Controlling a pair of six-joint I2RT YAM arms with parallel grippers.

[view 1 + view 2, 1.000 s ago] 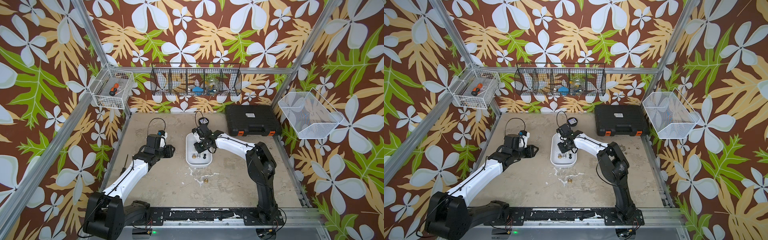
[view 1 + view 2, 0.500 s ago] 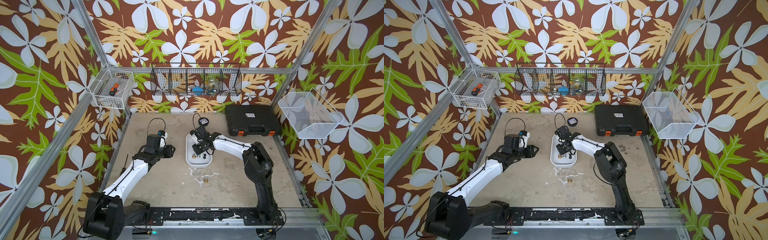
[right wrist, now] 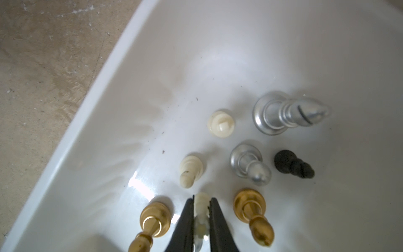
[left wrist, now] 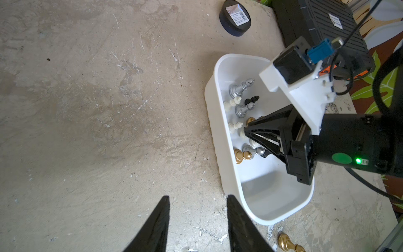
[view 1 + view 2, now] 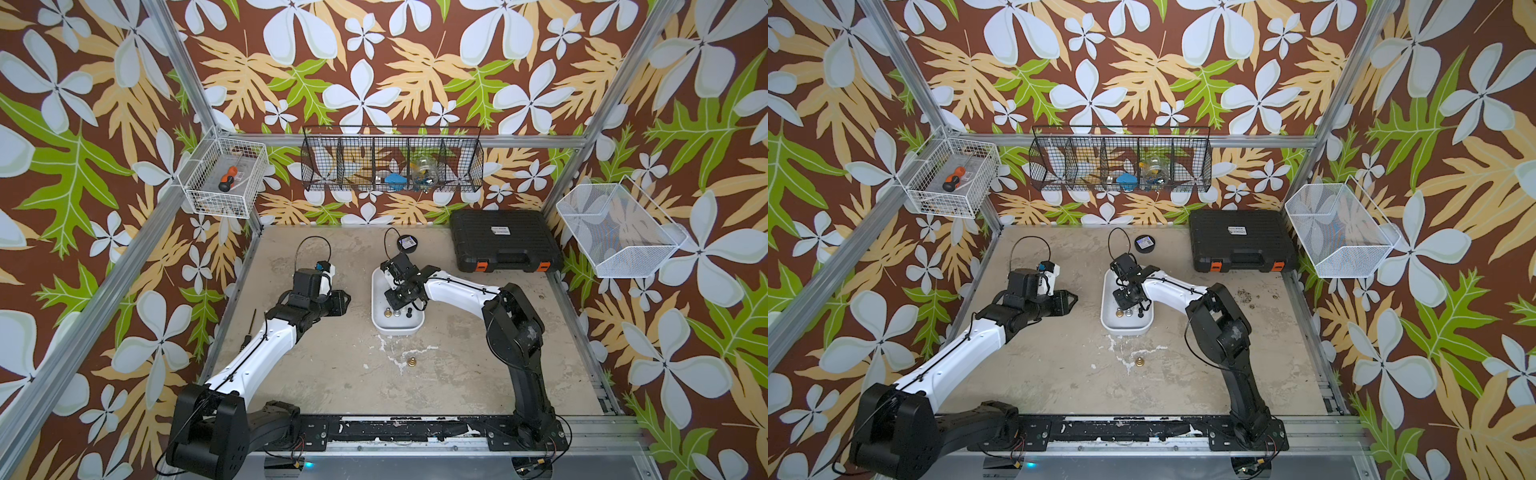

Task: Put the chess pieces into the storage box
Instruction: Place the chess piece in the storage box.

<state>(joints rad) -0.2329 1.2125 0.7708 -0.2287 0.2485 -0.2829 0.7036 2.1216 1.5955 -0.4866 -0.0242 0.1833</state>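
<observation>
The storage box (image 5: 397, 332) stands on the tabletop (image 5: 332, 374) near its middle in both top views, long axis running front to back. A black hard case (image 5: 505, 239) with orange latches lies at the far right corner of the tabletop, well apart from the box. The right tool (image 3: 202, 199) reaches down into the storage box and is closed on a cream-white piece (image 3: 201, 206), one finger against each side of it. Whether the base of this piece touches the box floor cannot be determined. The left tool (image 4: 197, 197) hovers over bare tabletop just beside the left wall of the box, its jaws apart with nothing between them. A black round puck (image 5: 407, 242) with a label sits on the tabletop just behind the far end of the box. The chess pieces (image 4: 242, 109) are gathered inside the storage box, standing upright on its floor around the right tool. The right wrist view shows a tall silver piece (image 3: 290, 113), a smaller silver piece (image 3: 250, 163), a black piece (image 3: 292, 165), two further cream pieces (image 3: 221, 124) and two gold pieces (image 3: 253, 209). A loose gold piece (image 5: 412, 361) lies on the tabletop in front of the near end of the box, apart from it. The left wrist view shows it standing upright.
</observation>
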